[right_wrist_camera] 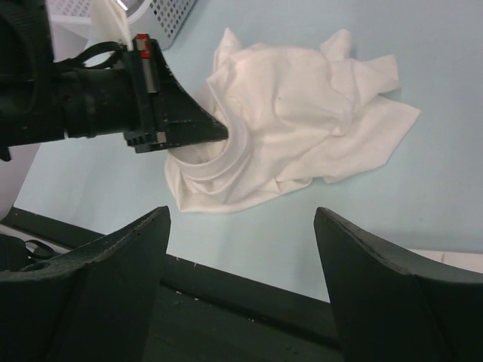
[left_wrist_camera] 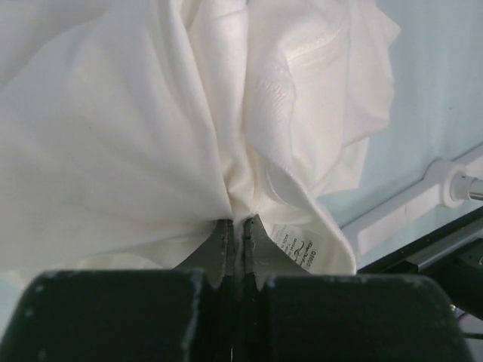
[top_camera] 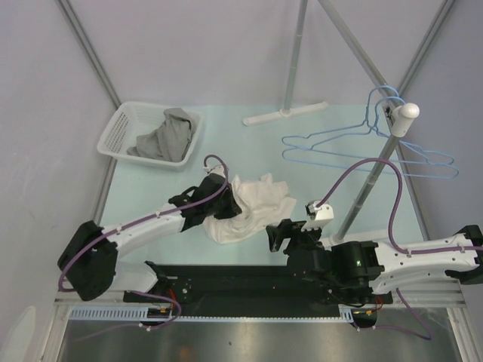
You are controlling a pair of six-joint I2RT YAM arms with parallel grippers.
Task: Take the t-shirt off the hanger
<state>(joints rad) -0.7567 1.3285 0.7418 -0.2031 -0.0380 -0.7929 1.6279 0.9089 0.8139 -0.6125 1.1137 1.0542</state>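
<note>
A white t-shirt (top_camera: 260, 205) lies crumpled near the middle of the pale counter (top_camera: 143, 185). It is already off the blue hangers (top_camera: 370, 147), which hang on a stand well apart at the far right. The left hand (left_wrist_camera: 235, 226) is clenched on a bunched fold of the shirt, seemingly by the neckline. The right hand (right_wrist_camera: 241, 219) hangs released by the right side of the shirt, holding nothing. A white basket (top_camera: 113, 136) at the far left holds a grey garment (top_camera: 166, 134). The pinch looks thin, so a slow, straight lift seems wise, with all the cloth clear of the counter before carrying it anywhere.
</note>
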